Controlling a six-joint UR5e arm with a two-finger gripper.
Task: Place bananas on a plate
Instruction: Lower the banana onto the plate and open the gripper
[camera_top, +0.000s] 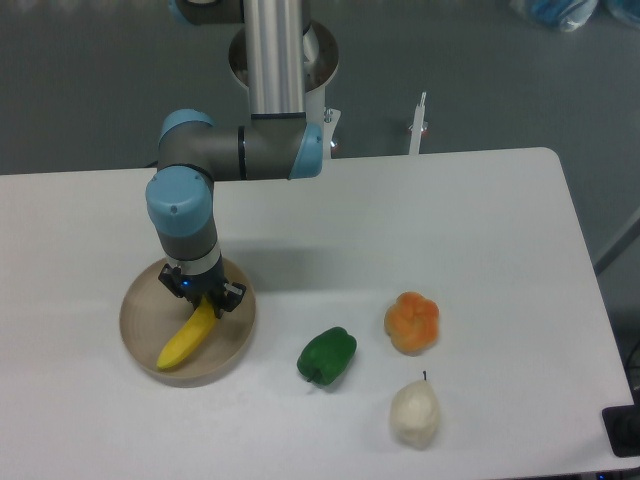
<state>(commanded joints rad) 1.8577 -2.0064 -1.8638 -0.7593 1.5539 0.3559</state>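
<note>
Now | pincer closed on banana at its upper end; banana lies across plate | risk: lifting before letting go could drag banana off; its lower tip sits near the rim

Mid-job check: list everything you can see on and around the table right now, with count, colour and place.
banana: one, yellow, lying across the plate, upper end between the gripper's fingers
plate: one, tan, round, left part of the table
green pepper: one, green, on the table right of the plate
orange fruit: one, orange, lobed, right of the pepper
pear: one, white, front of the table, below the orange fruit
table: one, white
arm: one, grey with blue caps, reaching down over the plate
gripper: one, black, at the banana's upper end
</note>
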